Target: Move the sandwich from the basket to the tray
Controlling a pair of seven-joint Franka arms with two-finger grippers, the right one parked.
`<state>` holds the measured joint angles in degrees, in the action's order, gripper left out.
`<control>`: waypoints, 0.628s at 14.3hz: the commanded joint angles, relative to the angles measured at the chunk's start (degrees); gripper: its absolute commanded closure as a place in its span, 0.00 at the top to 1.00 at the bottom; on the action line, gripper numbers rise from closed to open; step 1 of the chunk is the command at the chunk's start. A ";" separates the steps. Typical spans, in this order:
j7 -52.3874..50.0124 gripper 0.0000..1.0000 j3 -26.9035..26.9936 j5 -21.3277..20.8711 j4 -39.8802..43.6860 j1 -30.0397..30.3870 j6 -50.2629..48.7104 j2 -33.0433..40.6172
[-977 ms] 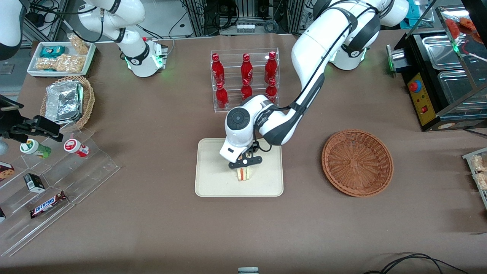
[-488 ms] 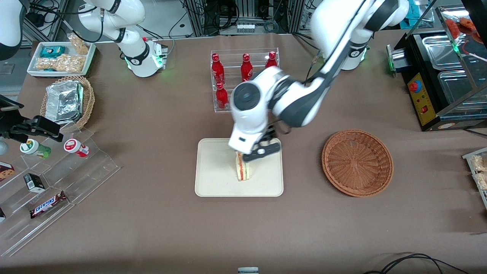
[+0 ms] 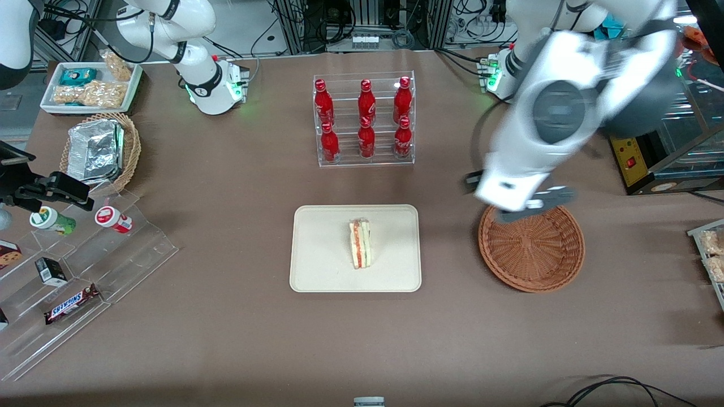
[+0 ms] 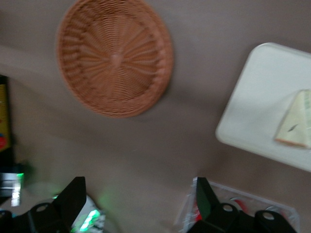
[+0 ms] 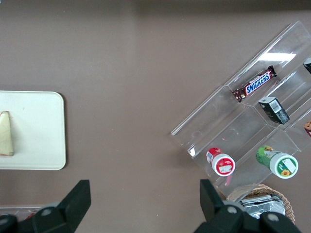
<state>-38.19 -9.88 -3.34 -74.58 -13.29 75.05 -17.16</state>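
Observation:
The sandwich [image 3: 360,244] [image 4: 295,120] [image 5: 5,133], a pale wedge with red and green layers, lies on the cream tray [image 3: 322,265] [image 4: 252,107] [image 5: 39,131], near its middle. The reddish-brown woven basket [image 3: 531,249] [image 4: 115,56] stands empty beside the tray, toward the working arm's end of the table. My left gripper [image 3: 517,210] [image 4: 141,196] hangs high above the basket's rim that is farther from the front camera. It is open, its black fingers [image 4: 73,194] wide apart with nothing between them.
A clear rack of red bottles [image 3: 363,118] stands farther from the front camera than the tray. A black appliance [image 3: 633,141] sits toward the working arm's end. A tan basket with foil [image 3: 99,150], a snack tray [image 3: 90,85] and an acrylic stand [image 3: 85,271] lie toward the parked arm's end.
My left gripper let go of the sandwich on the tray, rose and swung away toward the working arm's end, now over the basket. The sandwich stays on the tray.

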 commanded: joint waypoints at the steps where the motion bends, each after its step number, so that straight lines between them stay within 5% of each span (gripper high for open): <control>1: 12.48 1.00 -0.58 1.24 -3.03 9.21 -4.54 4.50; 4: 22.26 1.00 -0.49 0.27 -3.02 17.05 -6.83 6.26; 9: 25.10 1.00 -0.49 -0.52 -6.52 21.20 -6.41 8.63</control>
<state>-13.72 -9.63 -3.25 -76.68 7.18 67.74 -11.44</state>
